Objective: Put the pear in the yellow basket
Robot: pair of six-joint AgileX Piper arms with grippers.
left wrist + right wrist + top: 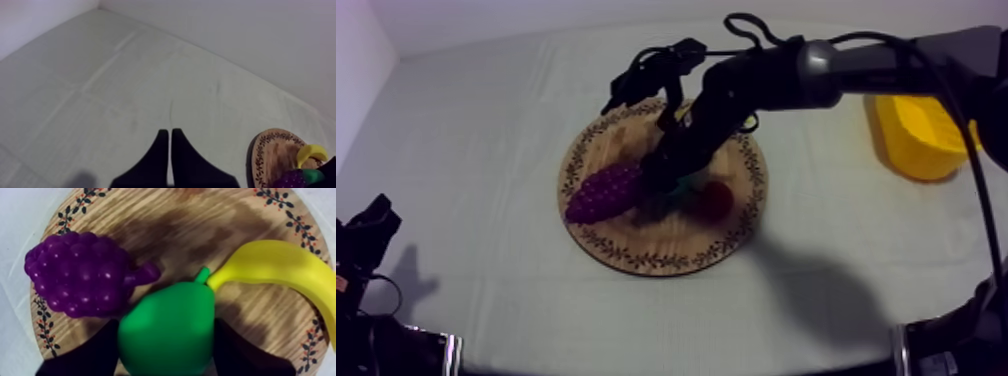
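Right wrist view: right end effector [166, 327] clamped on the green toy pear [167, 338] mid round wooden board [200, 218], grasp step looks done, next needs a clean lift toward the yellow basket [921, 135] at the board's 3 o'clock; left end effector [169, 135] clenched.

The pear [167, 330] lies on the board [175, 233] between grapes [80, 273] and banana [285, 268]

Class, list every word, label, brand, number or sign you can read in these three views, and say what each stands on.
None can be read. The round wooden board bears only a leaf-and-berry pattern on its rim. The green pear, purple bunch of grapes, yellow banana, small red fruit, yellow basket and grey-white cloth carry no writing.
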